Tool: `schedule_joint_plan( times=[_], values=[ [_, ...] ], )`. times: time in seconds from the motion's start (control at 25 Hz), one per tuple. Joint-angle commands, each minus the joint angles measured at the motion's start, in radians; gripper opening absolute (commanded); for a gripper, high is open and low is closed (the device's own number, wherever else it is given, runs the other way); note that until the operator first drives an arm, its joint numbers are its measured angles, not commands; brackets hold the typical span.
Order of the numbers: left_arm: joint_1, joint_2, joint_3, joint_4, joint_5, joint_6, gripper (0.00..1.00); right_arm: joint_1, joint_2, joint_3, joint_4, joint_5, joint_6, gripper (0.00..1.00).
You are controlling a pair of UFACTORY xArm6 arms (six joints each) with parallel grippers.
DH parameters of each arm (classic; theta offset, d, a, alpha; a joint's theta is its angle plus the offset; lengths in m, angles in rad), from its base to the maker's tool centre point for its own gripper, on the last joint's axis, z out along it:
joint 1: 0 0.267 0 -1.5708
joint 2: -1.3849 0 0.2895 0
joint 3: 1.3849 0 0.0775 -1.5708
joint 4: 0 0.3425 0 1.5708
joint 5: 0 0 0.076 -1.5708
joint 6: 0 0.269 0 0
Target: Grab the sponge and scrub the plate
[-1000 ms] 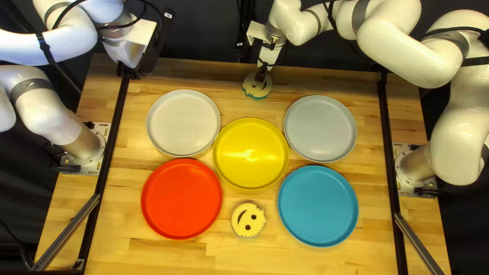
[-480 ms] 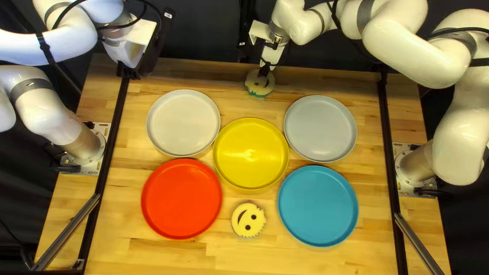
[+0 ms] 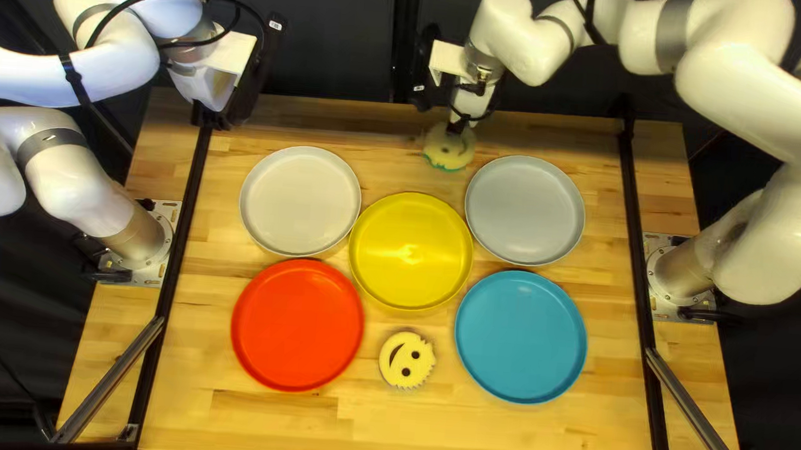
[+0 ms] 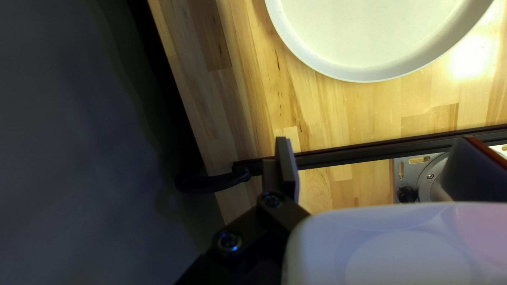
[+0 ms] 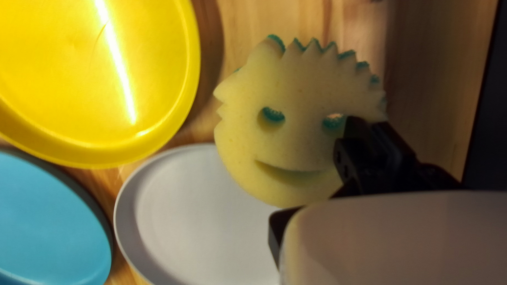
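Streaky wooden tabletop (image 3: 498,442) bears smooth round plates (image 3: 297,325) and a jagged-edged sponge (image 3: 406,370).

Left arm (image 3: 112,79) folded up from the table's (image 3: 498,442) left edge, left gripper (image 3: 239,98) raised by the far left corner – fingers (image 4: 288,163) spread wide. Right arm (image 3: 744,100) rises at the right edge, reaches along the far edge, wrist bent; right gripper (image 3: 461,128) points down near the far edge's middle – fingers (image 5: 369,148) clamped in a grip.
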Motion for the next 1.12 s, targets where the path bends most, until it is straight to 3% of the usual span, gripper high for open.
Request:
schedule_joint_plan(
  times=[0.04,0.16,0.64,1.12],
  values=[
    [0.0,0.0,0.0,0.0,0.0,0.0,1.0,0.034,-0.061,0.111,-0.068,-0.042,0.082,0.0],
    [0.0,0.0,0.0,0.0,0.0,0.0,1.0,0.03,-0.113,0.168,-0.081,-0.035,0.083,0.0],
    [0.0,0.0,0.0,0.0,0.0,0.0,1.0,0.027,-0.121,0.171,-0.081,-0.028,0.078,0.0],
    [0.0,0.0,0.0,0.0,0.0,0.0,1.0,0.093,-0.209,0.338,-0.147,-0.116,0.176,0.0]
  ],
)
